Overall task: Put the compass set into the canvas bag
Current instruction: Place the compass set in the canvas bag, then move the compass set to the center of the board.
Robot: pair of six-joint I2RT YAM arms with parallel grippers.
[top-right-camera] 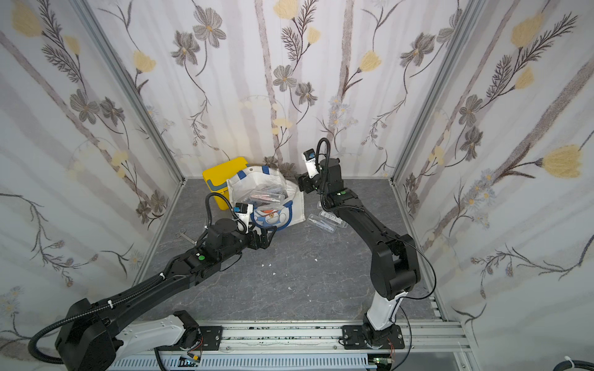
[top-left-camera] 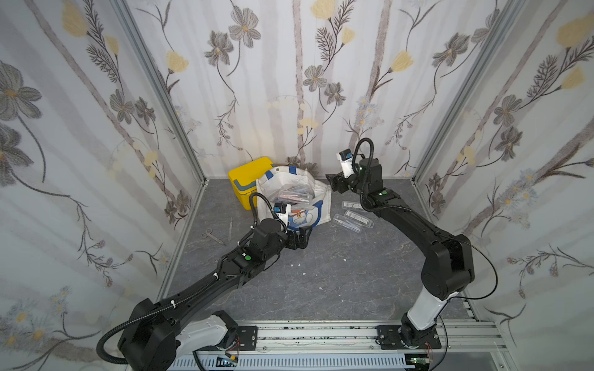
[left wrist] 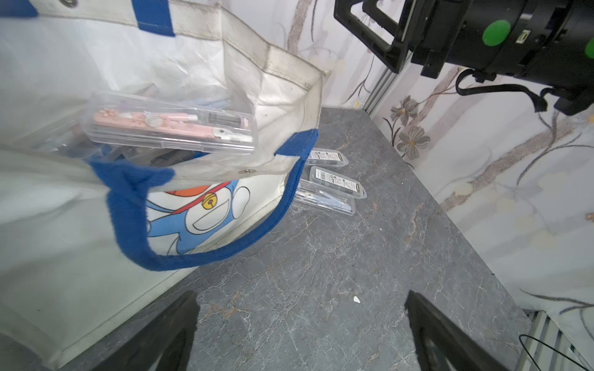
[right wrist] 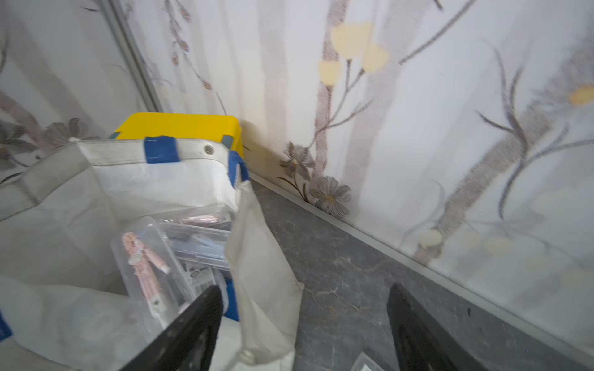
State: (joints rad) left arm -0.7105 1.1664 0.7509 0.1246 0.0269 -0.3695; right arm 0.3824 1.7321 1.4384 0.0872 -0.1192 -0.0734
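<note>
1. Tabletop of grey marbled sheet (top-left-camera: 321, 289) is carrying everything, with flowered walls closing it in on the left, right and far sides.
2. White boxy canvas bag (top-left-camera: 323, 205) with blue handles and a blue cartoon cat on its front pocket is standing open at the far centre, its soft walls sagging. A yellow plastic box (top-left-camera: 246, 180) is sitting just behind it on the far left.
3. Left gripper (top-left-camera: 301, 232) is hovering just near of the cat pocket. Its jaws are standing wide apart with nothing between them.
4. Right gripper (top-left-camera: 332, 183) is hanging above the table just right of the bag's far-right corner. Its jaws are parted and empty in the right wrist view.
5. Compass set with a pink compass in a clear hard plastic case (left wrist: 170, 128) is lying topmost in the bag's mouth, resting on other cases below the rim, so it looks delivered.
6. Three more clear plastic cases (top-left-camera: 358, 217) are lying flat and side by side on the table just right of the bag, probably waiting their turn.
7. Such a case is likely handling as light and stiff, but smooth enough to slip, with a brittle shell. Pinching across its narrow width near the middle seems best. Because it is lying so low, the fingers would be reaching almost to the tabletop, and a close neighbour may be getting nudged.
8. Small steel scissors (top-left-camera: 212, 236) are lying well apart on the left.
</note>
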